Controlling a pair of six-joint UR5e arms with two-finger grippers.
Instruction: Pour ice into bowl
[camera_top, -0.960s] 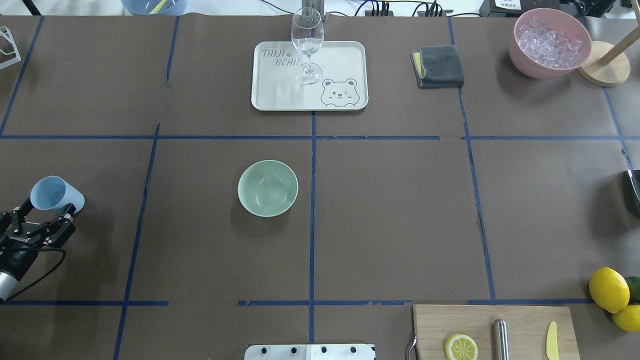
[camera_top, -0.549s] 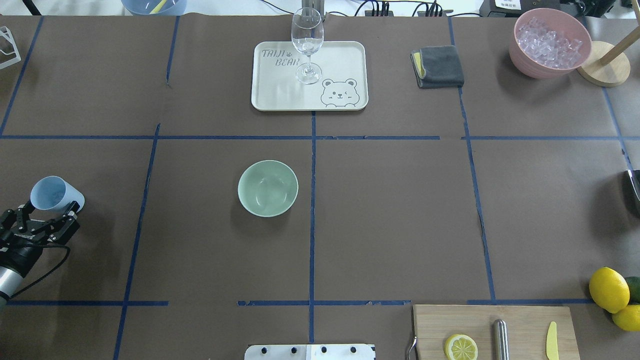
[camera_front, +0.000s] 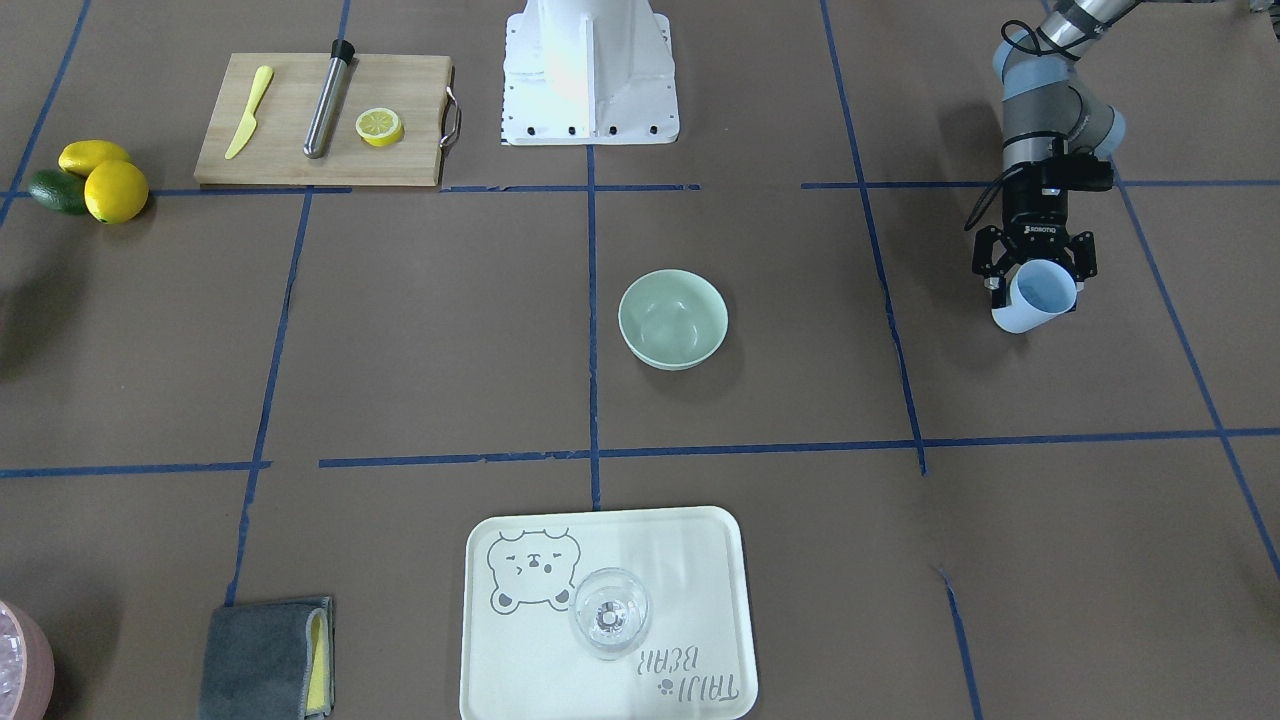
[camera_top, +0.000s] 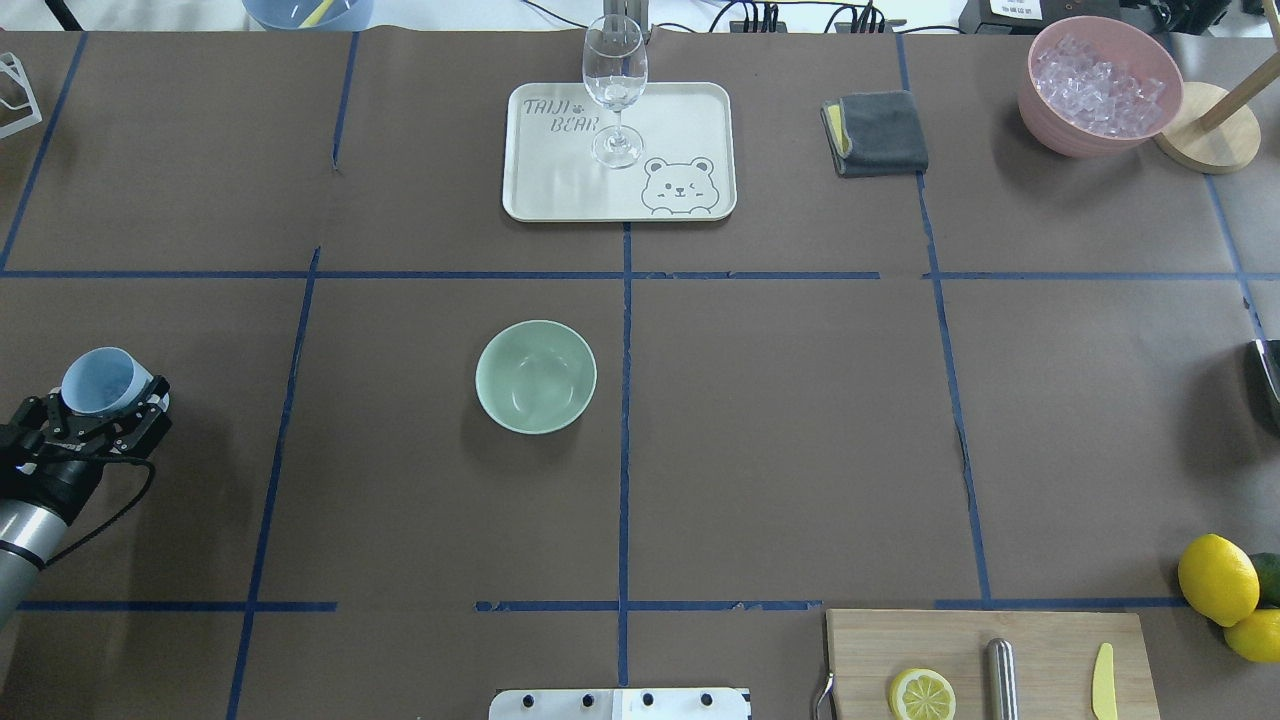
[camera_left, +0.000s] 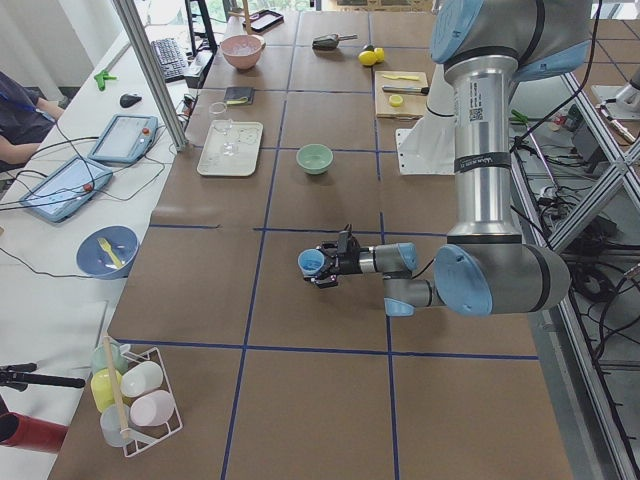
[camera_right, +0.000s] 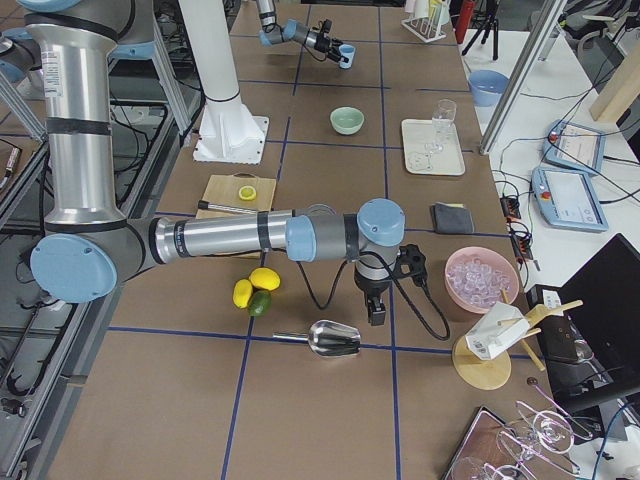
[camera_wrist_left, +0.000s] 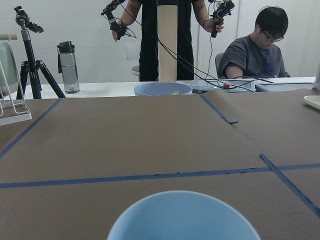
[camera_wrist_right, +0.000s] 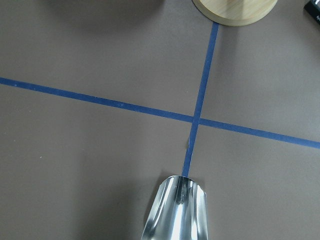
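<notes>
the left gripper (camera_front: 1037, 281) is open around a light blue cup (camera_front: 1041, 300), over by the right edge of the front-facing view, with the cup upright so its mouth looks up. i can't make out any cubes inside it. the only ice (camera_top: 1098, 82) i can see is heaped in the pink container (camera_top: 1045, 130) in the upper right corner of the overhead view. the bowl (camera_top: 536, 376) sits bare near the middle of that view, well apart from both the cup and the ice.

that's the first worry: if the cup really is empty, a pour over the bowl gives nothing. if a few cubes are hiding in there, a tilt on the way could let them slide out onto the brown paper short of the bowl.

the fingers will have to pinch a smooth round wall, so i'd guess the cup could twist or slip during the swing across. a low pass might clip the bowl's rim and shove it, since it looks light. cubes dropped from high up could bounce out.

the right gripper (camera_right: 377, 312) is low in the right side view, beside a metal scoop (camera_right: 335, 340). i can't tell if its fingers are apart or together.
</notes>
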